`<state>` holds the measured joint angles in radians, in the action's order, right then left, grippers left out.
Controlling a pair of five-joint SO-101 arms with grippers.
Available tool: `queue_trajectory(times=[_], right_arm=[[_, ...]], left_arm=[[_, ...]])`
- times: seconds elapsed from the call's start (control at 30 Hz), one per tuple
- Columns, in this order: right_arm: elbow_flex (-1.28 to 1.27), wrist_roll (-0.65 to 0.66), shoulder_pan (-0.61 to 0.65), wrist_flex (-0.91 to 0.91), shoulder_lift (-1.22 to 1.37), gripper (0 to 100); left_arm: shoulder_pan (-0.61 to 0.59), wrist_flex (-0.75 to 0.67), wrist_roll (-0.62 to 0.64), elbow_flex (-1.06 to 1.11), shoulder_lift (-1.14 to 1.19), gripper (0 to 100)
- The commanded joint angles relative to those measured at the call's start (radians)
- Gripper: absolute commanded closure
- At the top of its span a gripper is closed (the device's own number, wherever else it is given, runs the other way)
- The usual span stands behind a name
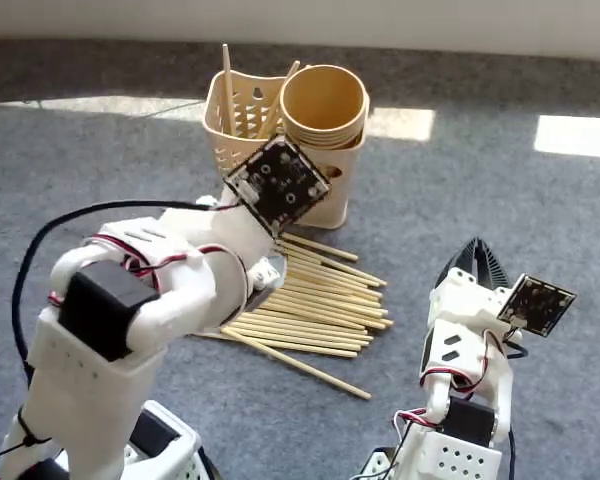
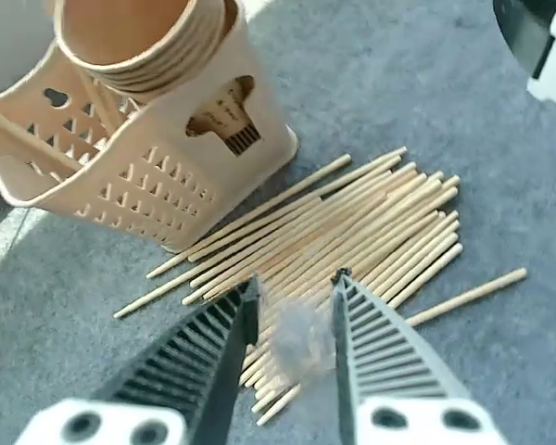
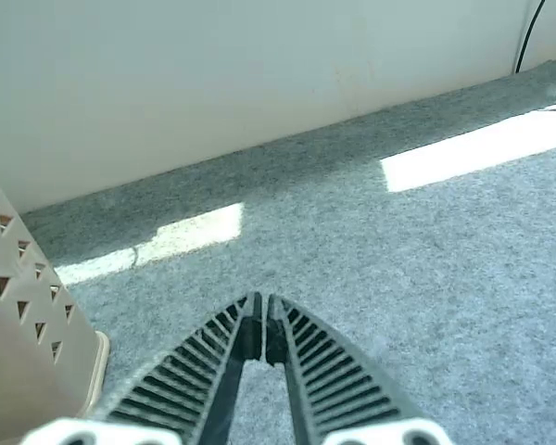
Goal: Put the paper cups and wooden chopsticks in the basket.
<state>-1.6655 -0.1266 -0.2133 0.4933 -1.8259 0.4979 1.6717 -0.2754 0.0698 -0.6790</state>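
Left gripper [image 2: 296, 280] is mine to use for the coming move: its two fingers stand apart with nothing between them, and it hangs high over the near ends of the wooden chopsticks [image 2: 352, 222]. These lie as one loose bundle on the grey carpet [image 1: 480, 180], directly below and ahead of this hand. Their long axis runs slanted away from me toward the right arm's side, so it crosses my open fingers at an angle and not squarely. I judge that I must turn the wrist a little before I go down, otherwise the fingers close along the sticks and not across them. One stray chopstick [image 1: 300, 365] lies apart at the bundle's near edge. Behind the bundle stands the basket [image 1: 240, 130], touching the far sticks; the paper cups [image 1: 323, 105] sit stacked inside it, with a few sticks upright beside them. Farther right, my right gripper [image 1: 477, 262] has its fingers together and empty, well apart from the bundle, so the left one is clearly nearer.
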Motion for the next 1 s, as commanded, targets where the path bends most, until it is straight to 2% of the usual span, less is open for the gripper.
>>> queue_trajectory(times=[0.0,0.1,0.4,0.97], right_arm=[[0.001,0.009,0.007,-0.031,-0.004,96.9],[0.001,0.009,0.005,-0.031,-0.004,96.9],[0.001,0.009,0.004,-0.031,-0.004,96.9],[0.005,0.009,-0.018,-0.031,-0.005,96.9]], left_arm=[[0.031,-0.054,-0.061,0.127,-0.044,86],[0.045,-0.08,-0.11,0.239,-0.047,86],[0.185,-0.189,-0.238,0.564,-0.047,86],[0.193,-0.614,-0.247,0.966,-0.044,86]])
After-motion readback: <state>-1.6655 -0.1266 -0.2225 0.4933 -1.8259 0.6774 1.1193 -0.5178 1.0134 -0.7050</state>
